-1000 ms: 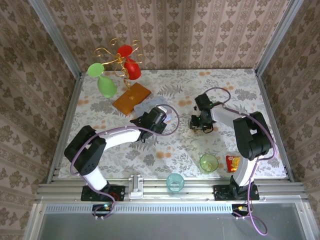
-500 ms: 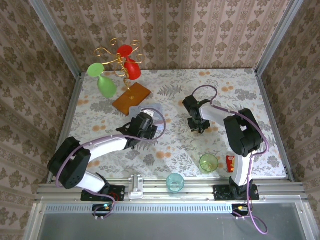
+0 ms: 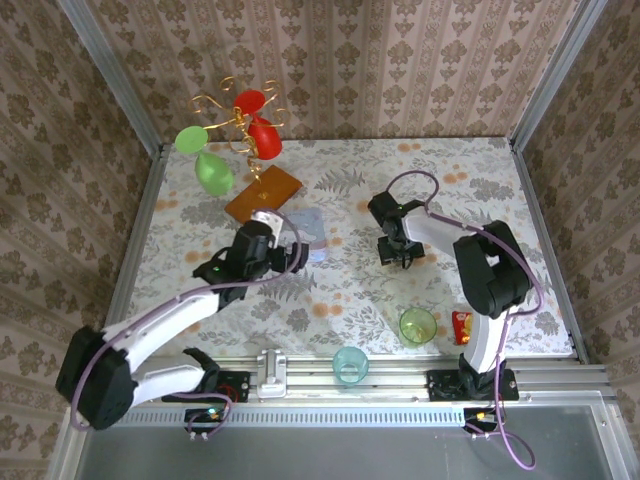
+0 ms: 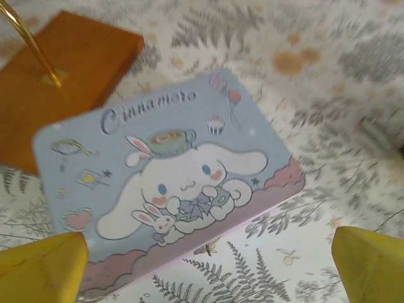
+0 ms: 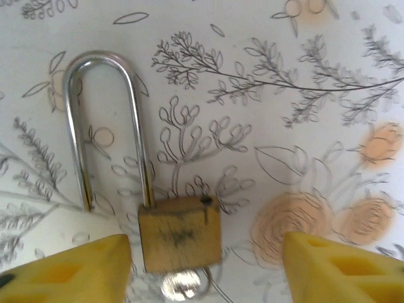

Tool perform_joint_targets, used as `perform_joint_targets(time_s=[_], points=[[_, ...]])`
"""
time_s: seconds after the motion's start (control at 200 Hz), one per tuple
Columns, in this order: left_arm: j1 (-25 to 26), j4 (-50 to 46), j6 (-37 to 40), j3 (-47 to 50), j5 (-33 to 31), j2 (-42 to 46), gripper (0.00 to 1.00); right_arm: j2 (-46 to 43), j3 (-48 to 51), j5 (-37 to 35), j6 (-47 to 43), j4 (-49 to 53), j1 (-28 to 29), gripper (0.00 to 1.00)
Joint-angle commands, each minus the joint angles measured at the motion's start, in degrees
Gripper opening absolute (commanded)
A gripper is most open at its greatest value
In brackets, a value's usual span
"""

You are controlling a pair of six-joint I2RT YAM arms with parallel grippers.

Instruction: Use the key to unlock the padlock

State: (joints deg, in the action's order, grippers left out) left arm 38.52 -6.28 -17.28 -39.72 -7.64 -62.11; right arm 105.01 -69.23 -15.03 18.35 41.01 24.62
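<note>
- I judge the padlock (image 5: 180, 233) unlocked: one shackle leg sits clear of the body, lower centre; key (image 5: 183, 284) at its base.
- Left fingers (image 4: 44, 262) and right fingers (image 5: 341, 268) wide, empty.

Brass-gold padlock (image 5: 180, 233), silver shackle (image 5: 98, 58); pale blue cartoon tin (image 4: 170, 183); floral tablecloth (image 5: 284, 126).

Your left arm (image 3: 165, 323) and right arm (image 3: 440, 232) have white links, black joints, looping purple cables (image 3: 415, 173), and blunt yellow fingertips (image 4: 41, 265).
</note>
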Motion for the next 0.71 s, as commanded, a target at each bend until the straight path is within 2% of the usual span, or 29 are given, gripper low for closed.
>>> perform_joint_targets(time_s=[0.0,0.04,0.055,0.07,0.21,0.265,0.37,0.44,0.545,0.7], points=[[-3.3,-5.6,-0.5,0.7,3.7,6.7,1.0,-9.2,0.8,-3.2,-1.0,-0.4,-0.3,0.79],[-5.2,-6.8,0.1,1.6,2.4,9.1,1.0,-12.5,1.8,-3.6,-1.4,-1.9,-0.7,0.87],[-6.1,-7.1,0.3,1.9,1.9,10.0,1.0,-13.8,2.1,-3.6,-1.5,-2.6,-1.0,0.96],[-7.4,-7.2,0.5,2.3,1.8,10.8,1.0,-14.7,2.6,-3.3,-1.7,-3.4,-1.5,1.0],[-19.8,0.1,3.7,10.5,1.9,13.9,1.0,-23.3,9.1,0.8,-3.3,-13.9,-7.6,1.0],[-23.5,2.1,5.8,12.8,-1.6,14.4,1.0,-24.8,12.0,1.2,-4.0,-17.9,-10.1,1.0],[-26.8,3.5,9.4,15.0,-6.1,18.9,1.0,-29.2,17.8,-1.5,-4.3,-24.3,-14.0,1.0],[-26.7,11.7,13.7,19.3,-9.9,21.0,1.0,-31.3,22.9,-1.5,-5.8,-30.6,-16.6,1.0],[-28.3,22.7,16.9,23.8,-17.0,15.5,1.0,-32.4,30.7,-4.1,-9.0,-42.8,-19.1,1.0],[-31.5,38.9,18.4,25.4,-15.2,1.2,1.0,-32.9,43.4,-2.4,-14.0,-66.3,-19.7,1.0]])
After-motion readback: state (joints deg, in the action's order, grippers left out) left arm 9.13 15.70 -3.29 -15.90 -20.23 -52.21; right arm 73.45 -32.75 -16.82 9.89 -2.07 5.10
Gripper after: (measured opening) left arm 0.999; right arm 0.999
